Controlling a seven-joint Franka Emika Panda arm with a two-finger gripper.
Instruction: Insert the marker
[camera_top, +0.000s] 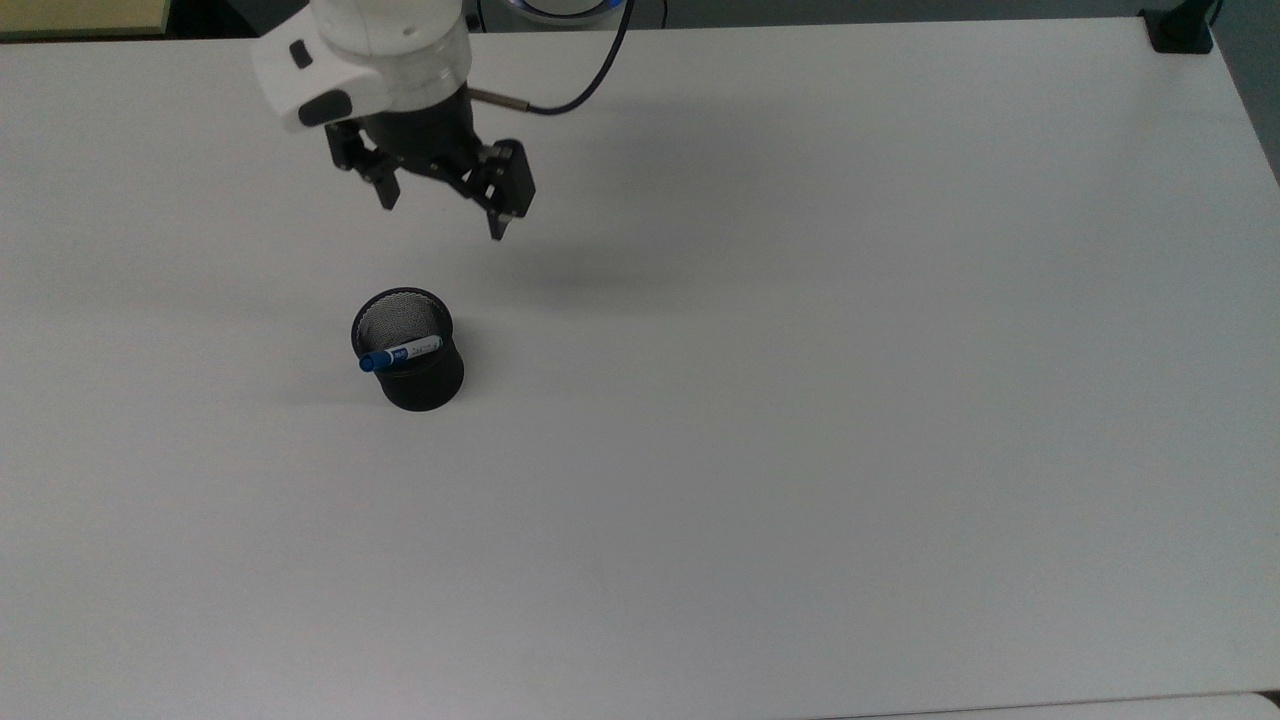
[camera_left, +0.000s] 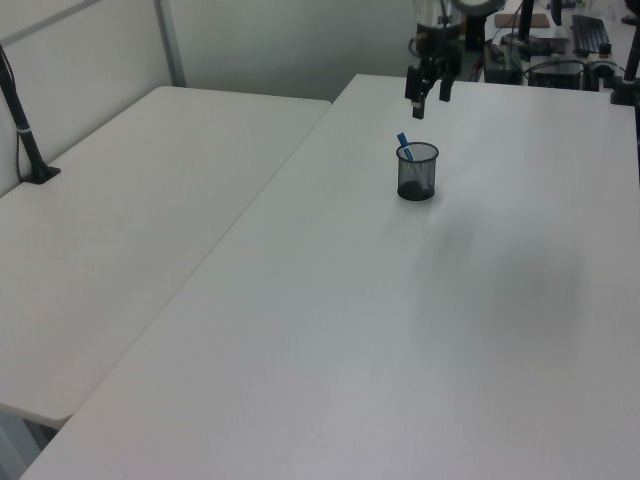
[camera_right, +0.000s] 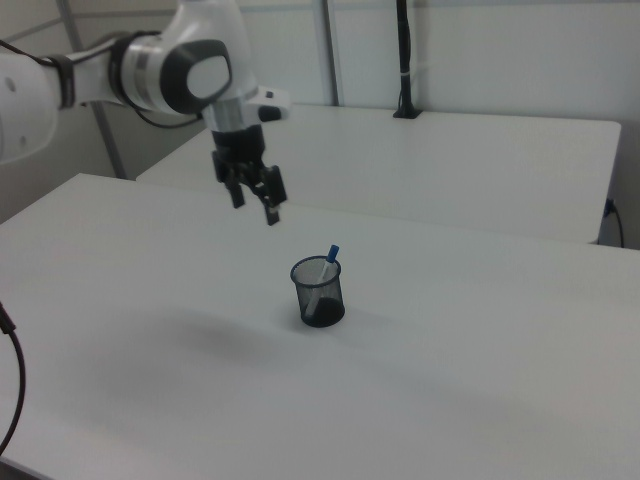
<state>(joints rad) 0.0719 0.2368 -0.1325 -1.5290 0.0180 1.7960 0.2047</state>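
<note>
The marker (camera_top: 400, 354) stood inside the black mesh cup (camera_top: 410, 352), leaning against the rim, with its blue cap projecting above the rim on the top view's left. In the right view the marker (camera_right: 324, 270) leaned toward the right view's right, its white barrel visible through the mesh of the cup (camera_right: 319, 293). In the left view the blue cap (camera_left: 402, 144) rose above the cup (camera_left: 417, 171) on the left view's left side.

The gripper (camera_top: 446, 213) hung above the white table (camera_top: 800, 400), well apart from the cup and toward the far edge in the top view. Its two fingers were spread wide, with nothing between them. In the right view the gripper (camera_right: 254, 208) was up and to the right view's left of the cup; in the left view the gripper (camera_left: 430, 98) was above and beyond the cup.

The marker was free of the gripper, and the cup rested upright on the table. A dark cable (camera_top: 575, 95) ran from the wrist toward the far edge.

A second white table (camera_left: 130, 200) stood beside the first on the left view's left.
</note>
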